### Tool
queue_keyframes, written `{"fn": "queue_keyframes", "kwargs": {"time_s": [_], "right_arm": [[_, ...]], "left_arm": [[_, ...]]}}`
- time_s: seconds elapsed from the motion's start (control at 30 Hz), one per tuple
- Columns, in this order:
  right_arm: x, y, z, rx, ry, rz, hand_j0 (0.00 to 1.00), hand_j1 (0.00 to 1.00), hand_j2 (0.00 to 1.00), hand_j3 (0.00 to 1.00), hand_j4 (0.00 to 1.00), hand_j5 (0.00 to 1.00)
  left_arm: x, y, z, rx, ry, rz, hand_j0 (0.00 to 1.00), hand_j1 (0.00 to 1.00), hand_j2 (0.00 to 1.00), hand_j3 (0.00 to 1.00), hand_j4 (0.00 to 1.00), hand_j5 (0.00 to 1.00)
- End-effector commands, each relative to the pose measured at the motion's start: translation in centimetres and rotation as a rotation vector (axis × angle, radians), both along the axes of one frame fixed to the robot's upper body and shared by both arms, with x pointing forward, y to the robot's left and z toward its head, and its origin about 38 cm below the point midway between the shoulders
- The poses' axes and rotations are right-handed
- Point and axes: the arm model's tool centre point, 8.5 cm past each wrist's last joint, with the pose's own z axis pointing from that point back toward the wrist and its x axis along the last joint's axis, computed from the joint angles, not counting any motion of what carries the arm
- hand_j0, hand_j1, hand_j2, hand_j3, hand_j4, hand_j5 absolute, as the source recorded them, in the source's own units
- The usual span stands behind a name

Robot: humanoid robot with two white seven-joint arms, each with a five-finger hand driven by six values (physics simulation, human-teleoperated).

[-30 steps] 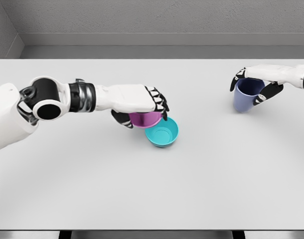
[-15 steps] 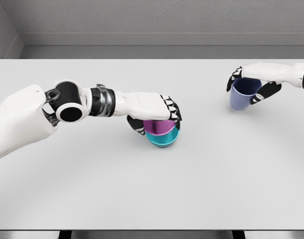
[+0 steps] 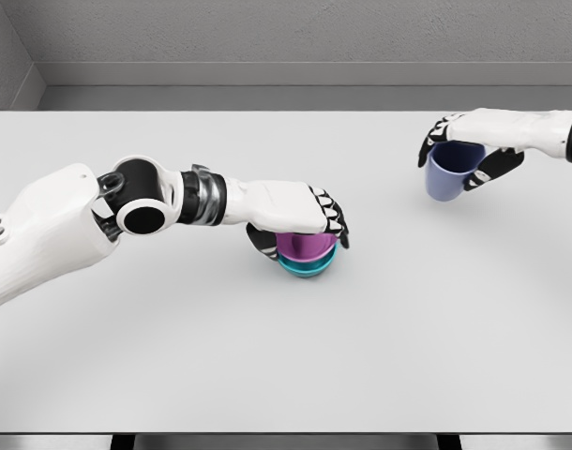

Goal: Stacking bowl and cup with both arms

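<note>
Head view, table: a wide, flat, pale grey tabletop (image 3: 267, 356) spreads beneath both hands, with a grey wall behind its far edge.
Left arm: the white, jointed left arm (image 3: 61, 225) enters from the lower left, with a black-and-white round joint and a metallic cuff ahead of the wrist.
Right arm: the white right arm (image 3: 530, 127) enters from the right edge, near the far side of the table.
Left hand: the white left hand with black finger joints (image 3: 295, 216) lies palm-down, its fingers curled over the top and far side of the bowl and the thumb tucked against the near-left side; it is clasping the bowl.
Right hand: the white right hand (image 3: 464, 141) is wrapped around the cup from above, with fingers on the left rim and the thumb on the right side.
Blue cup: the rounded periwinkle-blue cup (image 3: 447, 176) hangs directly under the right hand, tilted, and appears lifted off the table.
Magenta bowl: the small glossy magenta bowl (image 3: 305, 246) sits directly under the left palm, nested in the bowl below it.
Teal bowl: the small glossy teal bowl (image 3: 308, 267) rests on the table just beneath the magenta bowl, only its lower band visible.
</note>
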Motion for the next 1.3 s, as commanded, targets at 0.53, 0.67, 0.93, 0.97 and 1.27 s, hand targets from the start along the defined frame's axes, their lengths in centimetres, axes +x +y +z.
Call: {"fn": "queue_keyframes", "kwargs": {"time_s": [0.53,0.67,0.93,0.97,1.27], "right_arm": [[-0.6,2.0,1.1,0.02,-0.024,0.065,0.59,0.59,0.59,0.59,0.59,0.59],[-0.6,2.2,1.4,0.021,-0.034,0.075,0.59,0.59,0.59,0.59,0.59,0.59],[-1.6,4.0,2.4,0.037,-0.064,0.159,0.59,0.59,0.59,0.59,0.59,0.59],[-1.7,4.3,2.4,0.038,-0.067,0.171,0.59,0.59,0.59,0.59,0.59,0.59],[-2.8,6.3,4.1,0.06,-0.112,0.248,0.59,0.59,0.59,0.59,0.59,0.59]], "left_arm": [[0.2,1.2,0.6,-0.004,-0.01,0.014,1.0,1.0,1.0,1.0,1.0,1.0],[0.2,3.1,2.1,-0.013,-0.04,0.032,1.0,1.0,1.0,1.0,1.0,1.0],[0.1,8.5,7.5,-0.133,-0.134,-0.026,1.0,1.0,1.0,1.0,1.0,1.0],[0.1,9.5,7.8,-0.172,-0.12,-0.015,1.0,1.0,1.0,1.0,1.0,1.0],[-0.8,19.6,9.6,-0.495,-0.206,0.193,1.0,1.0,1.0,1.0,1.0,1.0]]}}
